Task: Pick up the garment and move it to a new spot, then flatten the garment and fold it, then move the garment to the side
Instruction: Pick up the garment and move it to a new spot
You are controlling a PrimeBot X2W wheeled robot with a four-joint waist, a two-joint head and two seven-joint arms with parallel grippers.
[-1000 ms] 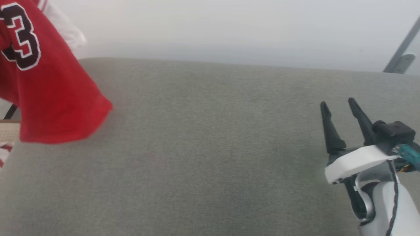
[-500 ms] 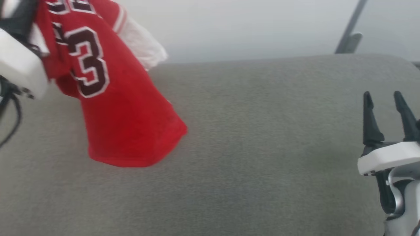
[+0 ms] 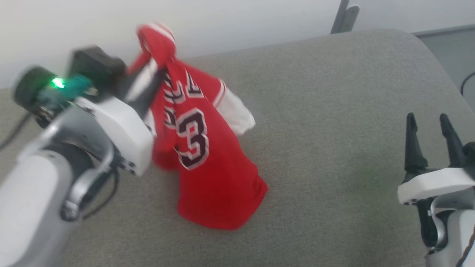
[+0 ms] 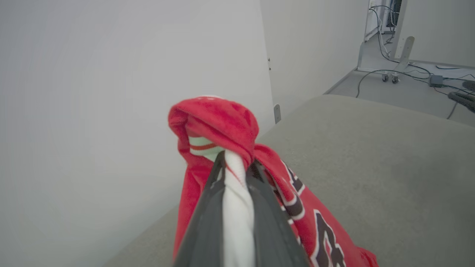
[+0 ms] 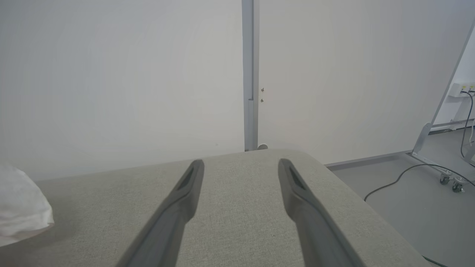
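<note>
The garment (image 3: 207,167), a red jersey with a black white-outlined number, hangs bunched from my left gripper (image 3: 154,72), its lower hem resting on the grey cushioned surface (image 3: 326,118). A white sleeve (image 3: 237,113) sticks out to its right and also shows at the left edge of the right wrist view as a white sleeve (image 5: 20,207). In the left wrist view my left gripper (image 4: 237,159) is shut on a fold of the garment (image 4: 219,126), white cloth pinched between its fingers. My right gripper (image 3: 426,120) stands open over the surface at the right, holding nothing, as my right gripper (image 5: 239,165) shows.
A white wall (image 3: 241,18) runs behind the surface. A grey metal post (image 3: 343,16) stands at the back right. The surface's rounded right edge (image 3: 441,70) drops to a floor with cables (image 5: 400,174) and a wheeled stand (image 5: 441,148).
The head camera has swung right. My left arm has come into view and carried the garment rightward and down until its hem rests on the surface. The right gripper stays open.
</note>
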